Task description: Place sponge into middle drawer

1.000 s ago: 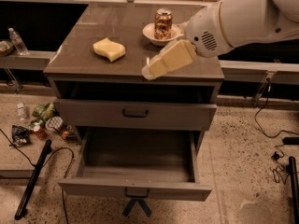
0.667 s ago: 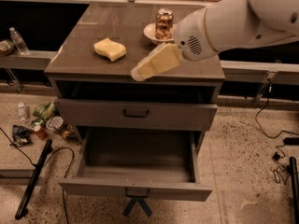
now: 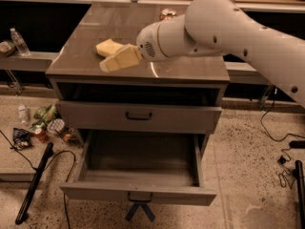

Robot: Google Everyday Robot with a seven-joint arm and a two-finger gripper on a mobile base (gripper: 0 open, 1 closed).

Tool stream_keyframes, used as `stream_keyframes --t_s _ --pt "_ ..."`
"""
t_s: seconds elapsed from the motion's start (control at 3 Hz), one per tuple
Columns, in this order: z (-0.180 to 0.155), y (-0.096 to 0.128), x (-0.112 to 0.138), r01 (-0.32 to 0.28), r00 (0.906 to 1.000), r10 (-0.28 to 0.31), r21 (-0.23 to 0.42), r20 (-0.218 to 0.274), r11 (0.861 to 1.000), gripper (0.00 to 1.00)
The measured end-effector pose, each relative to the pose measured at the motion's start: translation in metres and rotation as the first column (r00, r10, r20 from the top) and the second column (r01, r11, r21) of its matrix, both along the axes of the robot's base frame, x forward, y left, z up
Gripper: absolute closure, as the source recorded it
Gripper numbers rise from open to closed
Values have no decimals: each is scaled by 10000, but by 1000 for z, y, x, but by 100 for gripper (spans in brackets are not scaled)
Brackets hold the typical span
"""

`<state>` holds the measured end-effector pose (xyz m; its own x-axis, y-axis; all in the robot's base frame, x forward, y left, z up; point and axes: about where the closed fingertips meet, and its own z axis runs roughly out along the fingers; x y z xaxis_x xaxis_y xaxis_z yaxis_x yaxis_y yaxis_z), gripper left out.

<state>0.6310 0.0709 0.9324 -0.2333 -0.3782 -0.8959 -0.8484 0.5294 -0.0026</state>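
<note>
The pale yellow sponge (image 3: 107, 46) lies on the grey cabinet top (image 3: 86, 56), left of centre. My gripper (image 3: 112, 62), with cream-coloured fingers, hangs over the cabinet top just right of and in front of the sponge, pointing left and down; its tip overlaps the sponge's near edge. The white arm reaches in from the upper right. The middle drawer (image 3: 138, 193), the lowest wide grey one with a small dark handle, stands pulled out with nothing inside. The like drawer above it (image 3: 139, 116) is shut.
A can (image 3: 167, 14) shows at the back of the cabinet top, mostly hidden behind my arm. Bottles, cans and packets (image 3: 45, 123) lie on the floor left of the cabinet, with a black cable and pole (image 3: 33, 185). More cables lie on the right.
My arm has swung left across the cabinet top, bringing the gripper from the right front edge to beside the sponge. The arm now hides the bowl. The sponge has not moved.
</note>
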Motion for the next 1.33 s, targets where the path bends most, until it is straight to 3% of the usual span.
stream_keyframes --t_s 0.67,1.0,1.33 --pt "0 4 10 182 9997 -184 106 137 9998 0" --pt "-1 5 32 398 9991 -401 201 138 9990 0" --pt "-8 11 71 863 9960 -871 413 198 9954 0"
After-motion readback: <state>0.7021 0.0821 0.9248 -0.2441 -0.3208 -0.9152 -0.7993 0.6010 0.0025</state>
